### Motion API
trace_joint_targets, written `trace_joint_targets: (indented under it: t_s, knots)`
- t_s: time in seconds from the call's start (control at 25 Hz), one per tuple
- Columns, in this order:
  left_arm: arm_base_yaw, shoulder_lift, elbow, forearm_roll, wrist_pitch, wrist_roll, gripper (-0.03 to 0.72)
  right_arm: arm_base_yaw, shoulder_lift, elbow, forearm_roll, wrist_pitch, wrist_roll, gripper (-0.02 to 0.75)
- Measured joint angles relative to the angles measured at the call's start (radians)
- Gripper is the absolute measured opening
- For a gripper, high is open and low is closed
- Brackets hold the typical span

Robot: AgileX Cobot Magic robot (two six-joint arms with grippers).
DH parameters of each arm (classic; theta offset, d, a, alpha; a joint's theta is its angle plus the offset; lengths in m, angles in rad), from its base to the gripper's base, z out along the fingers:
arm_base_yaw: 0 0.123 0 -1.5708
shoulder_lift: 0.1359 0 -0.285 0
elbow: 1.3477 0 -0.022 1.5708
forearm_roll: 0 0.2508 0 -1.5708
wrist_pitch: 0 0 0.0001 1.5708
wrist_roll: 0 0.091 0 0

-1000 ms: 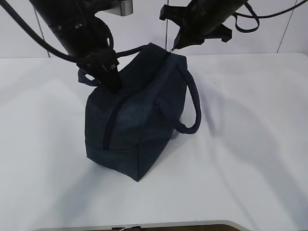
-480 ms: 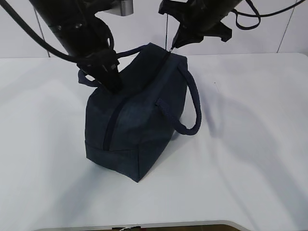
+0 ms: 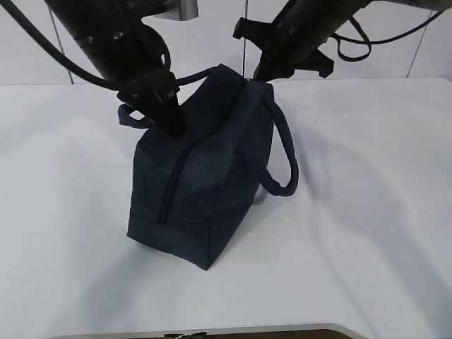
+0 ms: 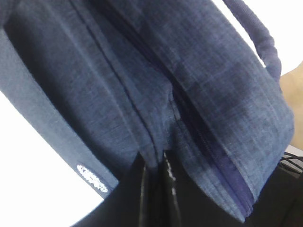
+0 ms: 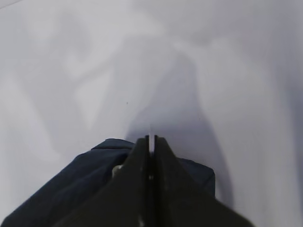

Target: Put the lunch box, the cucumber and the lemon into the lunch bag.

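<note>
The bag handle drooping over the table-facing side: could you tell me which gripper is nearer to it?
Right. The right gripper sits at the lunch bag's far top end above that handle; the left gripper pinches fabric across the zipper.

The dark navy lunch bag (image 3: 205, 176) is stood upright on the white table, zipped shut, one loop handle draped rightward.

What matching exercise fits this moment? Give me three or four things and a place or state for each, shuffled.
Things:
1. lunch bag
2. left gripper
3. right gripper
4. table

Places or states:
A. shut, at the bag's far top end
B. white, bare in front of the bag
C. navy, zipper closed along the top
D. shut on a fold of fabric beside the zipper

Pairs: 1-C, 2-D, 3-A, 4-B
</note>
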Motion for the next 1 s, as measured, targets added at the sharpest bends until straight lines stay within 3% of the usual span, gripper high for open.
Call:
trace_joint_targets:
  t_s: [0.68, 0.8, 1.0]
  knots:
    - [0.0, 0.0, -0.002, -0.002, 0.006, -0.039, 0.005, 0.0, 0.054, -0.093, 0.064, 0.055, -0.093, 0.005]
    - [0.0, 0.0, -0.033, 0.005, 0.013, -0.096, 0.056, 0.0, 0.053, -0.151, 0.064, 0.089, -0.122, 0.005]
    - [0.0, -0.003, -0.099, 0.009, 0.0, -0.176, 0.262, 0.0, 0.052, -0.197, 0.064, 0.136, -0.161, 0.005]
